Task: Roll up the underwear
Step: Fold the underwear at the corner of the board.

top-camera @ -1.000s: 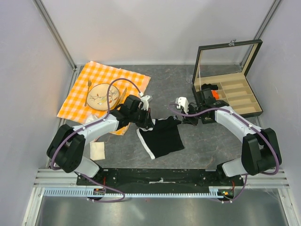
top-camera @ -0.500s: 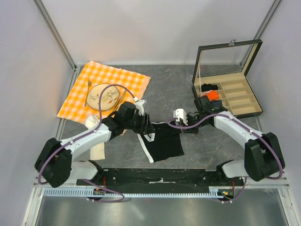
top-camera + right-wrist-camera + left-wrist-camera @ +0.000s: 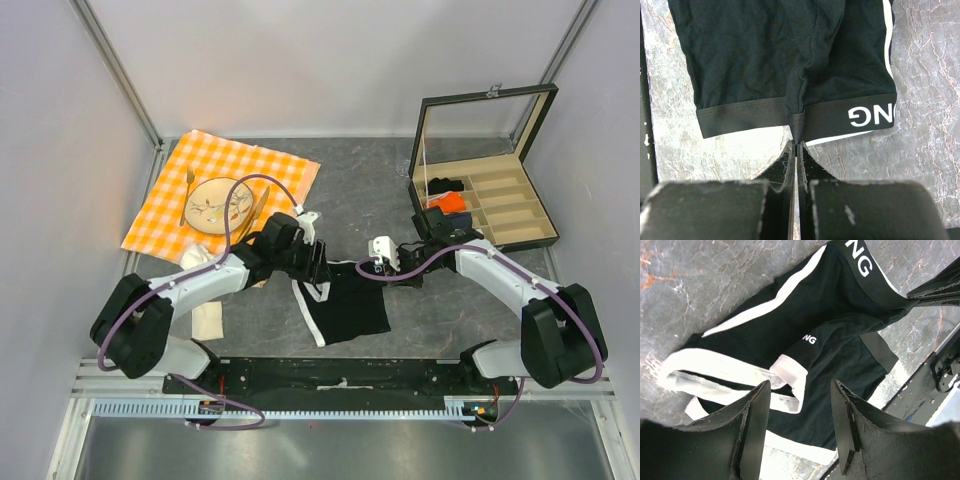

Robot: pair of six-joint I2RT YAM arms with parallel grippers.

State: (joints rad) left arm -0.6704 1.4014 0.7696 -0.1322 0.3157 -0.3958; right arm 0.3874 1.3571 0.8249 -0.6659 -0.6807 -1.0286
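The underwear is black with white trim and lies spread on the grey table between both arms. In the left wrist view its white-edged leg hem is folded over just beyond the fingers. My left gripper hovers open over the garment's left edge with nothing between its fingers. My right gripper is shut, pinching the black waistband at its far right corner, beside the white lettering.
An orange checked cloth with a plate and cutlery lies at the back left. An open compartment box at the back right holds an orange roll and a black roll. A white napkin lies near the left arm.
My left gripper has opened and let go of the underwear's left edge. The garment has shifted nearer and lies flatter. My right gripper still pinches the waistband.
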